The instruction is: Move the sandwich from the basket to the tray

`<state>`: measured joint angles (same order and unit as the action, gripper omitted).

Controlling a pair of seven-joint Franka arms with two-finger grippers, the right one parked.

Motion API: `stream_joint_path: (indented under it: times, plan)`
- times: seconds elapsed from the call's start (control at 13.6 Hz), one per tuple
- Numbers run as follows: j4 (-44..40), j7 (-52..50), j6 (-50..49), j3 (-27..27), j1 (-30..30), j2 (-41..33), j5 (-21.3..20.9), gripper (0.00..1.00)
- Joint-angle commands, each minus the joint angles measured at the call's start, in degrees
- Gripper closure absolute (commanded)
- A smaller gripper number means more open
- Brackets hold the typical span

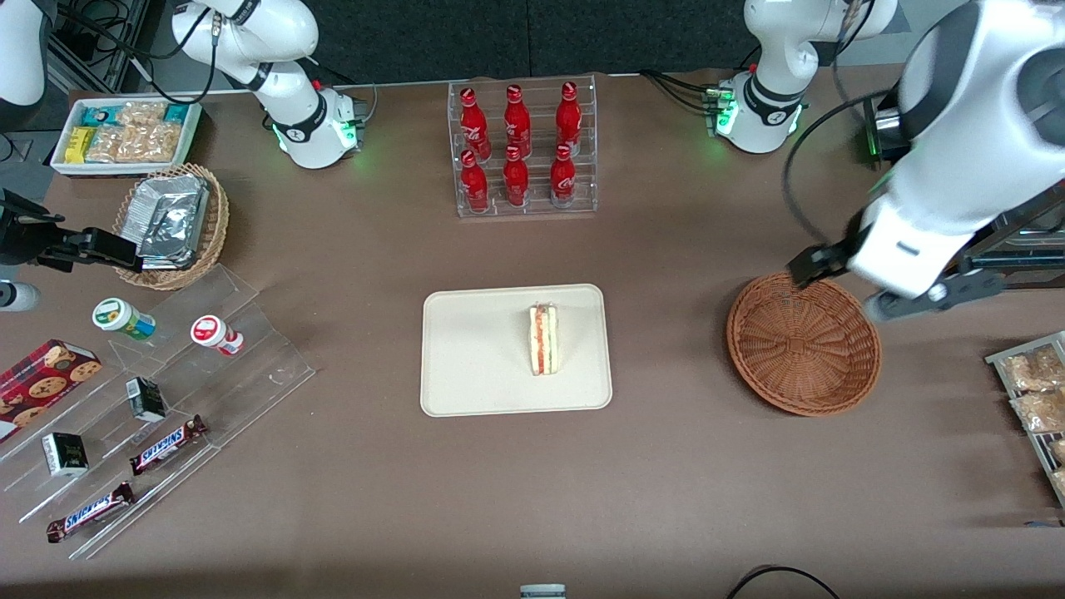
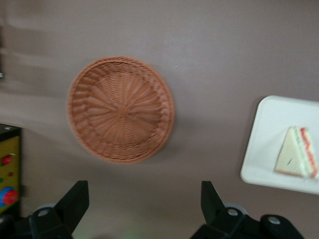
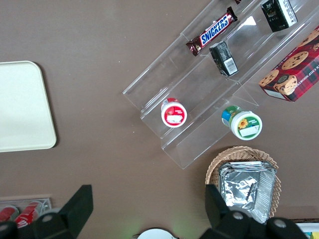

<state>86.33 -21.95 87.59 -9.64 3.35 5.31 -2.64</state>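
The sandwich (image 1: 544, 339) (image 2: 298, 159), a pale wedge with a red and yellow stripe, lies on the cream-white tray (image 1: 474, 349) (image 2: 266, 134) at the middle of the table. The reddish-brown wicker basket (image 1: 803, 345) (image 2: 121, 109) stands beside the tray, toward the working arm's end, with nothing in it. My left gripper (image 1: 844, 287) (image 2: 144, 191) hangs high over the basket's rim on the side farther from the front camera. It is open, with nothing between its fingers. In the left wrist view only bare brown table shows between them.
A clear rack of red bottles (image 1: 522, 150) stands farther back than the tray. Toward the parked arm's end are a tan basket of foil packets (image 1: 170, 225), a white snack box (image 1: 125, 133) and clear stepped shelves (image 1: 166, 391) with candy bars. A snack rack (image 1: 1036, 391) sits beside the wicker basket.
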Motion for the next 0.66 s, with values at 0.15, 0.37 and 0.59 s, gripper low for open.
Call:
stream_joint_path:
  times: [0.15,0.37,0.59]
  plan:
    - [13.32,15.59,0.83,4.70,-3.00,-13.64,2.56,0.01]
    - [13.52,16.95,0.13,7.26,-2.74,-14.37,2.56,0.01]
    - [7.38,17.64,-3.55,7.18,-2.74,-9.89,2.73,0.01]
